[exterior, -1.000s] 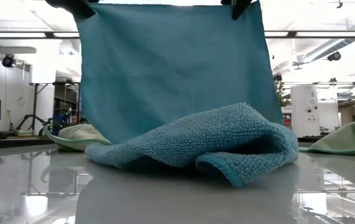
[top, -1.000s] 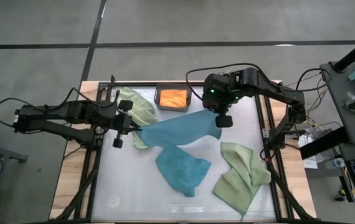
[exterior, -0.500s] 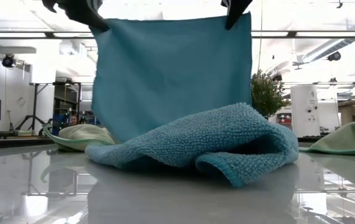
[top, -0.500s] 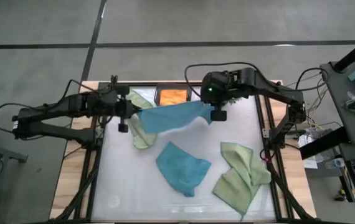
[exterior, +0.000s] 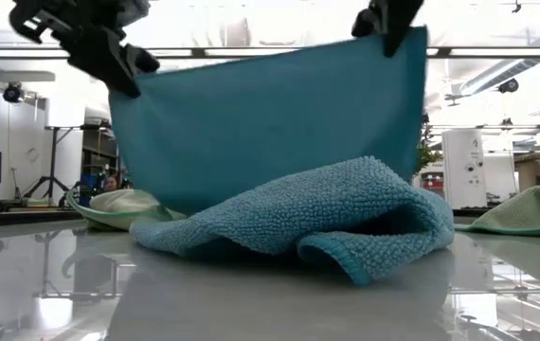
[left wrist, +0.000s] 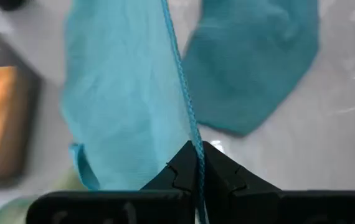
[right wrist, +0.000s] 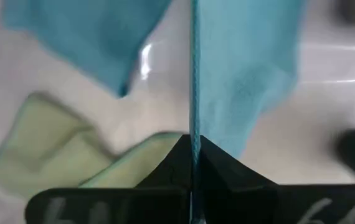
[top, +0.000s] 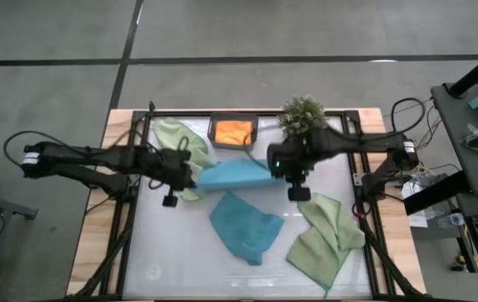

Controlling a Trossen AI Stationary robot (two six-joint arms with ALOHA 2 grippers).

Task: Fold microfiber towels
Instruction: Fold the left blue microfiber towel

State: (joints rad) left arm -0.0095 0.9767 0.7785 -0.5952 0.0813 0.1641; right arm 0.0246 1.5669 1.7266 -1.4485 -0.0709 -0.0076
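Left claw (top: pixel 170 200) and right claw (top: pixel 296 192) each clamping raised teal towel (top: pixel 232 174); second teal (top: pixel 244 226), two sage (top: pixel 324 237) (top: pixel 180 144), one orange (top: pixel 234 132) lying below.

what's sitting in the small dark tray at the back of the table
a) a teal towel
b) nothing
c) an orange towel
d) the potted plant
c, the high view shows the orange towel filling the dark grey tray, while the potted plant stands beside it on the table.
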